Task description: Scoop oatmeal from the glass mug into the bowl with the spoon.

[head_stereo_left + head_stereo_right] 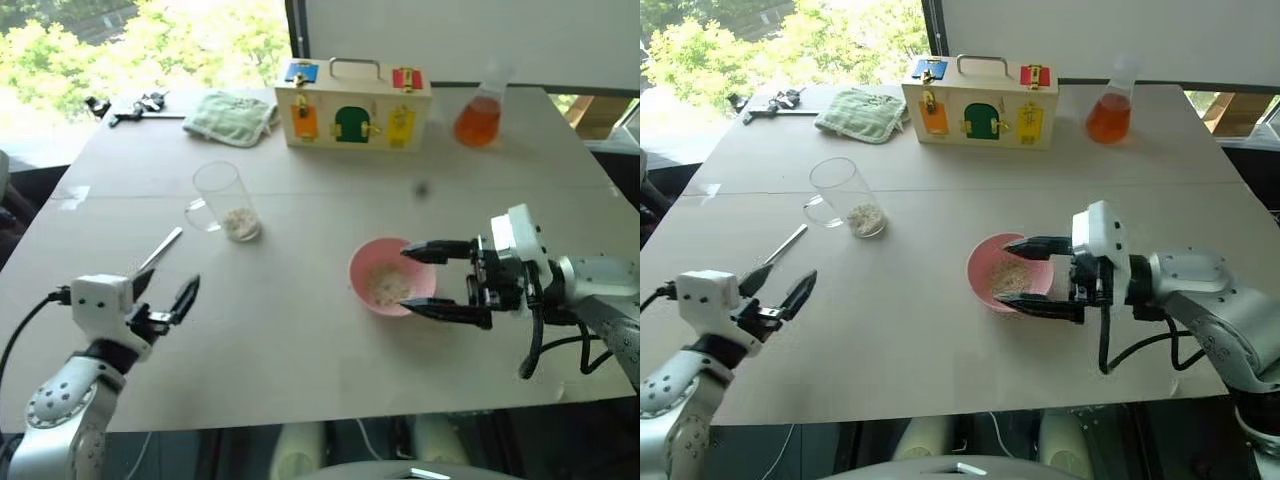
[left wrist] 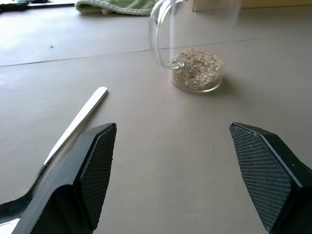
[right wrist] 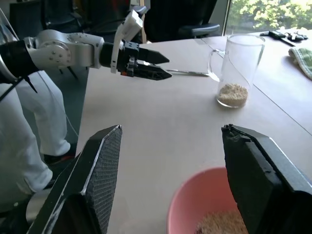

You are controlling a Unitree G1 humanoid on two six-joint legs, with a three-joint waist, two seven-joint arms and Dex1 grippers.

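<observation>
Over front half of table: left gripper (image 1: 165, 297) released beside spoon (image 1: 160, 250); right gripper (image 1: 422, 282) released, straddling bowl (image 1: 365, 262).

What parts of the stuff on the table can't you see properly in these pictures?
- Spoon: its scoop end is hidden behind the left gripper in the eye views.
- Bowl: cut off by the right wrist view's lower edge.
- Small dark tools at the far corner: too small to identify.
</observation>
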